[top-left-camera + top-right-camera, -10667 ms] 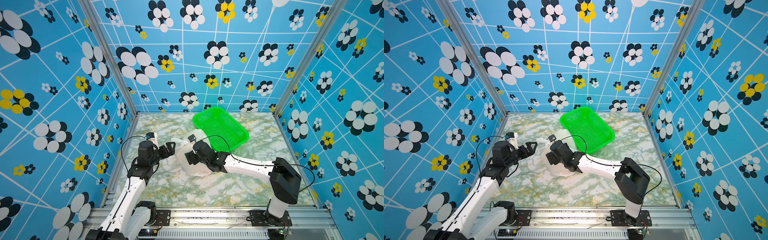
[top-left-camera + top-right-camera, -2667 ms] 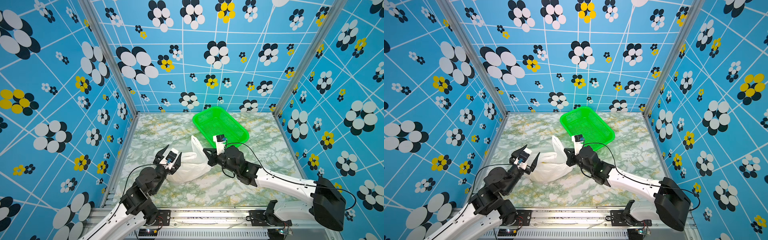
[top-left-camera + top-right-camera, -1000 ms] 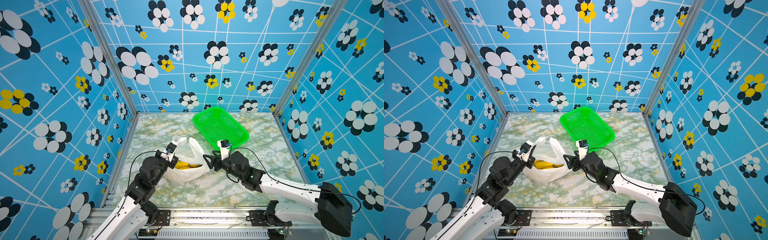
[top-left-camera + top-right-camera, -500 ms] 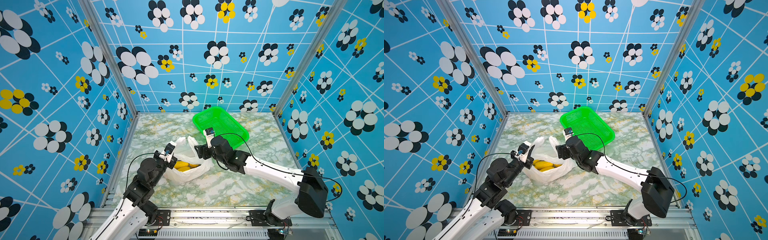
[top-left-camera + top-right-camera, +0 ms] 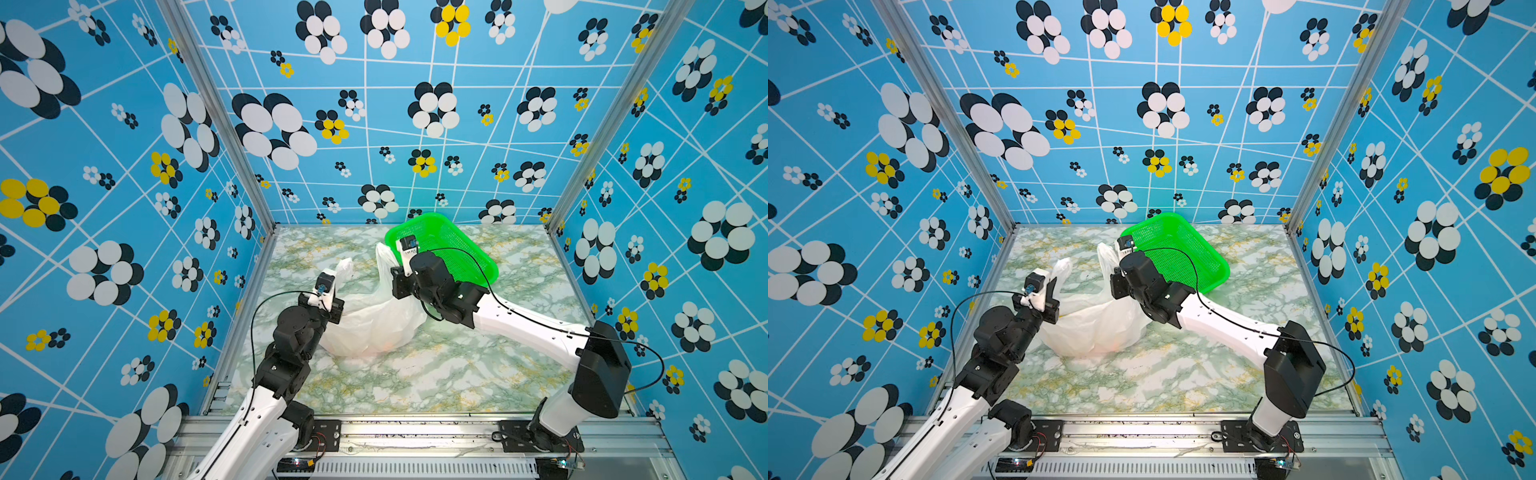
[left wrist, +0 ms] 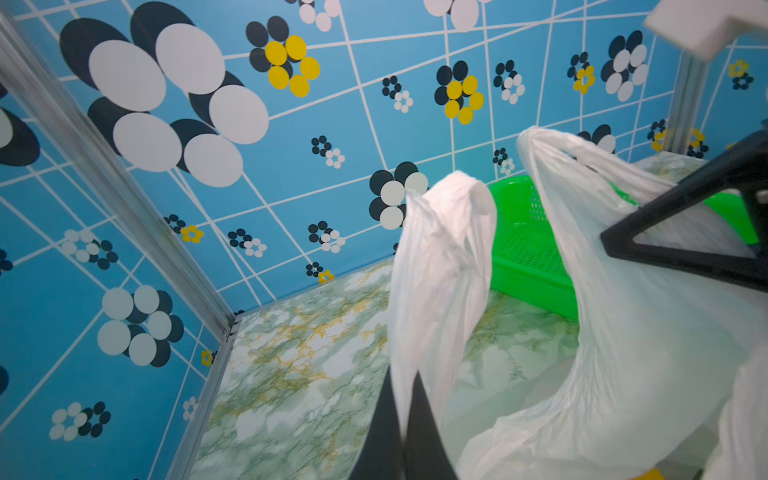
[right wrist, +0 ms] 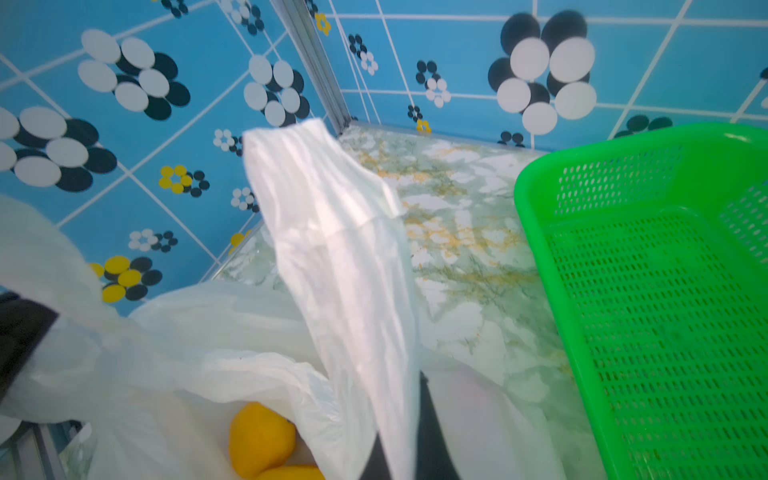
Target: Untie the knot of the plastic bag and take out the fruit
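The left fingers (image 6: pixel 424 440) are clamped on one handle of the bag (image 5: pixel 374 328), the right fingers (image 7: pixel 432 428) on the other. The two handles stand apart and no knot shows. With both arms busy, neither can reach in, and releasing one handle would likely let the mouth sag shut. Pulling harder could tear the thin film, slip it from a grip, or tip the bag over. The bag sits on the desk (image 5: pixel 415 374) between the arms and holds yellow fruit (image 7: pixel 259 440), at least two visible. The basket (image 5: pixel 492 270) just behind it looks empty where it shows.
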